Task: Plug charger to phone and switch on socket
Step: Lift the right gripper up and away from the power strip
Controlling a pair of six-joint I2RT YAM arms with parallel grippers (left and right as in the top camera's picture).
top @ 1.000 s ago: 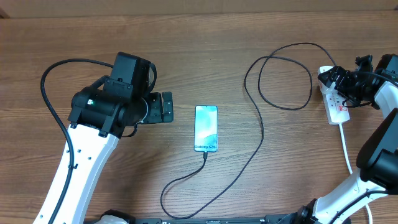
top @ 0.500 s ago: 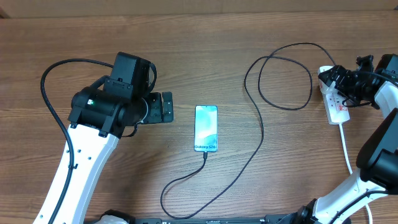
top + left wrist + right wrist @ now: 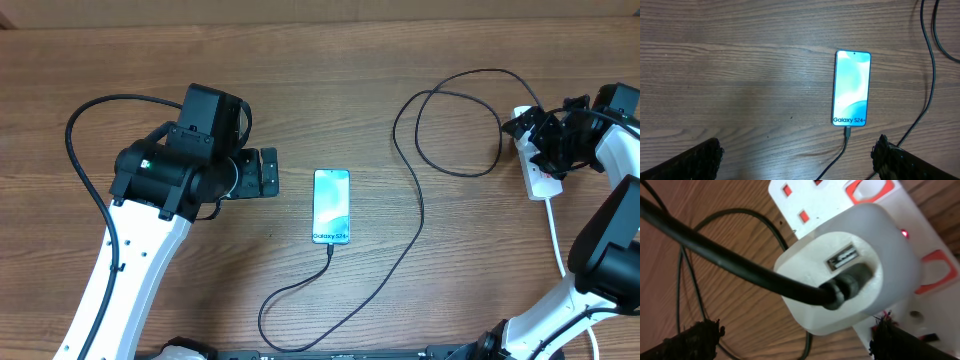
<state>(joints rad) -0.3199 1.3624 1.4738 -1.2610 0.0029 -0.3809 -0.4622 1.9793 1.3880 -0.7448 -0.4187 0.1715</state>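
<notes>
The phone (image 3: 331,206) lies screen up mid-table, its cyan screen lit; it also shows in the left wrist view (image 3: 852,87). The black charger cable (image 3: 418,215) is plugged into the phone's near end (image 3: 846,133). It loops across the table to a white adapter (image 3: 850,270) seated in the white socket strip (image 3: 540,183). A small red light (image 3: 903,232) glows on the strip (image 3: 805,197). My right gripper (image 3: 548,142) is open over the strip, with fingers either side of the adapter (image 3: 795,340). My left gripper (image 3: 262,172) is open and empty, left of the phone (image 3: 795,160).
The cable makes a wide loop (image 3: 455,120) left of the strip and a second bend (image 3: 268,325) near the front edge. The strip's thick white cord (image 3: 556,240) runs toward the front right. Bare wood lies between the left gripper and the phone.
My right gripper has shifted slightly left over the socket strip and now covers more of it. The left arm, phone and cable have not moved.
</notes>
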